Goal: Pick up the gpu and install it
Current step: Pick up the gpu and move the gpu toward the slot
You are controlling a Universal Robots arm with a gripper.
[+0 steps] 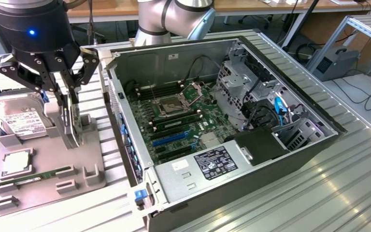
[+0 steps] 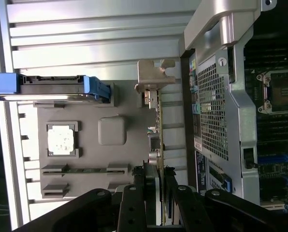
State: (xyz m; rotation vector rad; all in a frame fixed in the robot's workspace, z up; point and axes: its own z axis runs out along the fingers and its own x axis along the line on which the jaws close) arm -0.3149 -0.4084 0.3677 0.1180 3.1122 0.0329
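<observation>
One hard drive (image 1: 18, 121) lies on the grey tray (image 1: 47, 157), farthest from the computer case (image 1: 172, 60); nearer the case, the gripper (image 1: 71, 104) pinches the gpu (image 1: 73, 128) between its jaws, upright at the tray's case-side edge.

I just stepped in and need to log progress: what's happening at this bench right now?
A robot arm's gripper is closed on the gpu, pinching the thin card from both sides. The card stands on edge at the gray parts tray, beside the open computer case, and is not yet in the case. A hard drive lies on the same tray.
</observation>
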